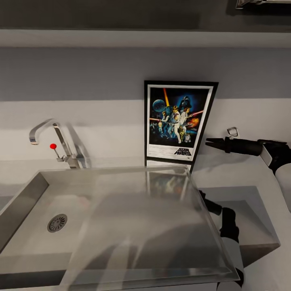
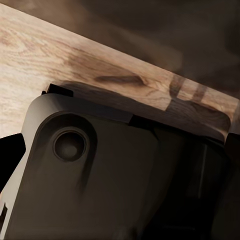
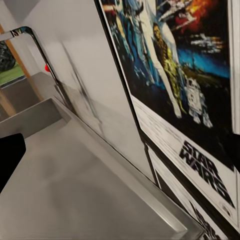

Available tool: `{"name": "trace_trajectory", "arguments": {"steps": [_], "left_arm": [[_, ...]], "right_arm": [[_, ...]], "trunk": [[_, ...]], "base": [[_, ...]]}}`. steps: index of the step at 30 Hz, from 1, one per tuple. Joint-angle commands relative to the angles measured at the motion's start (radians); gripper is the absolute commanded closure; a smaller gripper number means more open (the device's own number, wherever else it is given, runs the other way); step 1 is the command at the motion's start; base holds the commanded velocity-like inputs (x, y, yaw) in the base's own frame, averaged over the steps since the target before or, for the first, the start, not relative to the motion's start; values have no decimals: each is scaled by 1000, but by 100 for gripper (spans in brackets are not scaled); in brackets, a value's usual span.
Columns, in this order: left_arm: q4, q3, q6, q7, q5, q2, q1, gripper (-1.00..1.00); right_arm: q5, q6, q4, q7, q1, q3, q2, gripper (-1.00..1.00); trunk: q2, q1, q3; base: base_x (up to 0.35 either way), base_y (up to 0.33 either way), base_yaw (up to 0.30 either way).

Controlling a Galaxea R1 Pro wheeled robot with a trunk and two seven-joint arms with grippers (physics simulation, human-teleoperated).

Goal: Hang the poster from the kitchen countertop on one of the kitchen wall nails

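Note:
The poster stands upright on the kitchen countertop, leaning on the wall behind the sink; it has a black frame, a white border and dark blue Star Wars artwork. My right gripper hovers over the countertop just right of the poster's lower right edge, pointing at it and open, holding nothing. The right wrist view looks along the poster at close range, with one black fingertip at the edge. In the left wrist view a black fingertip sits at the edge, open, beside a grey robot housing.
A steel sink with a drain and a drainboard lies in front of the poster. The chrome tap with its red knob stands at the left. Wooden flooring shows under the left arm.

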Motion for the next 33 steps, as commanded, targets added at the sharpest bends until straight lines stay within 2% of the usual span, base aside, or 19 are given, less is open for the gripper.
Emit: {"name": "trace_trajectory", "arguments": {"steps": [1,21,33], "left_arm": [[-1,4,-3,-5,-3,0,0,-100],[-1,4,-3,-5,-3,0,1,-100],[-1,4,-3,-5,-3,0,0,-100]], "right_arm": [[3,11,0,4,-1,-4,0,-100],[3,11,0,4,-1,-5,0,-100],[3,11,-1,4,-1,-5,0,-100]], "trunk": [[0,0,-2],[0,0,-34],[0,0,-40]], "base": [[0,0,0],[0,0,0],[0,0,0]]}}
